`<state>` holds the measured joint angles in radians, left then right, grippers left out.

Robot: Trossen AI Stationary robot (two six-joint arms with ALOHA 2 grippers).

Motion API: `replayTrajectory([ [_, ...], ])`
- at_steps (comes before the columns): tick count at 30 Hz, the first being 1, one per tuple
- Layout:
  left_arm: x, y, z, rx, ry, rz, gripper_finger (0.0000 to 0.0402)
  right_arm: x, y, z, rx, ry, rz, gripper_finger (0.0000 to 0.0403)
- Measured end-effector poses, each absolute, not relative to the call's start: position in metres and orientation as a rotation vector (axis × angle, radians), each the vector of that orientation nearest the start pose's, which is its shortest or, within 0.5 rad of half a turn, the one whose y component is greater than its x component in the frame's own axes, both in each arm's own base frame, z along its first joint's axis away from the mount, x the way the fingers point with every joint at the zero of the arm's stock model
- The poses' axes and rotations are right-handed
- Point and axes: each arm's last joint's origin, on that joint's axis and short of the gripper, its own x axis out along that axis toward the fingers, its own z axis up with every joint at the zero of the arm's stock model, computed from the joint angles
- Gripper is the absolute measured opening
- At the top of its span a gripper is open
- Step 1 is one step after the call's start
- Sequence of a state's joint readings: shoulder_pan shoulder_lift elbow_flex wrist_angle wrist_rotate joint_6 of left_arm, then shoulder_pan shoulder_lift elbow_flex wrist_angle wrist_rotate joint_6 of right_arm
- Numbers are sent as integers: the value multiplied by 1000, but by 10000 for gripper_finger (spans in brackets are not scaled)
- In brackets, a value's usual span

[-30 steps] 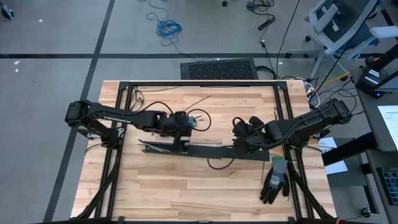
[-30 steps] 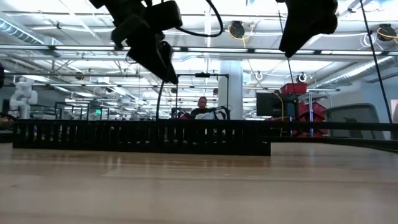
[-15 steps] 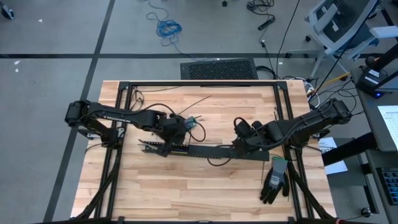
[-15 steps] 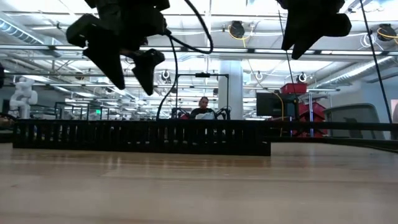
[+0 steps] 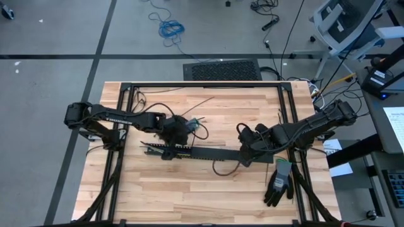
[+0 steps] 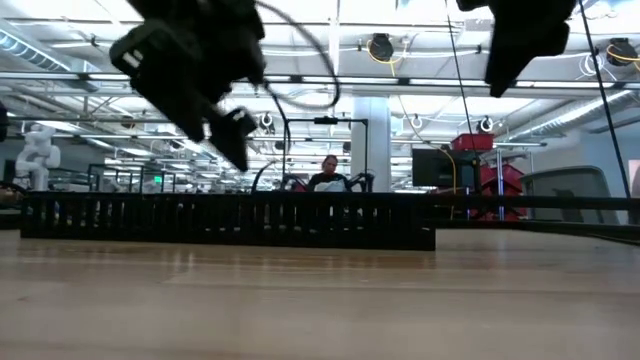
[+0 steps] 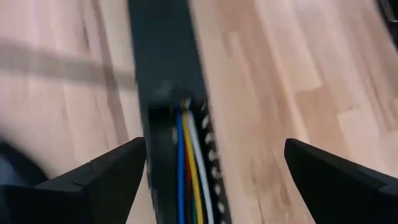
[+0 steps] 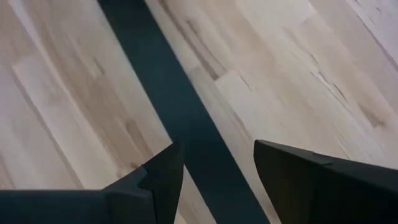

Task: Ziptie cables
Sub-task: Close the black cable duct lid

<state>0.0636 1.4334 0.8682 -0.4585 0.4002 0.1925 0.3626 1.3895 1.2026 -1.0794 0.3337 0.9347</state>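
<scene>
The black slotted duct (image 5: 202,152) lies across the middle of the wooden table. The cables (image 7: 188,180), blue, yellow, white and red strands, lie side by side along its channel. My left gripper (image 7: 214,180) hangs open above the duct's left end (image 5: 158,150), one finger on each side of the channel, touching nothing. In the low view it is tilted, above the duct (image 6: 230,220). My right gripper (image 8: 217,168) stands open over the duct's closed right part (image 8: 174,106), well above the table (image 6: 520,50).
A black glove (image 5: 278,183) lies near the front right corner. A black frame (image 5: 202,84) runs around the tabletop. A thin black wire loop (image 5: 221,169) hangs from my right gripper. A person (image 6: 325,175) sits far behind the table.
My left gripper has sunk toward the duct's left end, drifted a little toward the table's left edge, and swung about its wrist, so its fingers now slant down over the channel. My right gripper has tipped a little in place.
</scene>
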Motion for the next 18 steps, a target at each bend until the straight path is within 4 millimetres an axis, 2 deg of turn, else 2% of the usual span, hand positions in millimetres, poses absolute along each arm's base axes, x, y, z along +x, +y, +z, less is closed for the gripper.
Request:
replayTrajectory([
  [2, 265, 6, 193, -95, 984, -376, 377, 236, 85, 285, 367, 1093, -504, 185],
  [7, 263, 7, 179, -96, 858, -294, 377, 232, 92, 285, 346, 1107, -484, 185],
  [18, 237, 7, 138, -88, 912, -251, 377, 230, 96, 285, 396, 1092, -508, 185],
])
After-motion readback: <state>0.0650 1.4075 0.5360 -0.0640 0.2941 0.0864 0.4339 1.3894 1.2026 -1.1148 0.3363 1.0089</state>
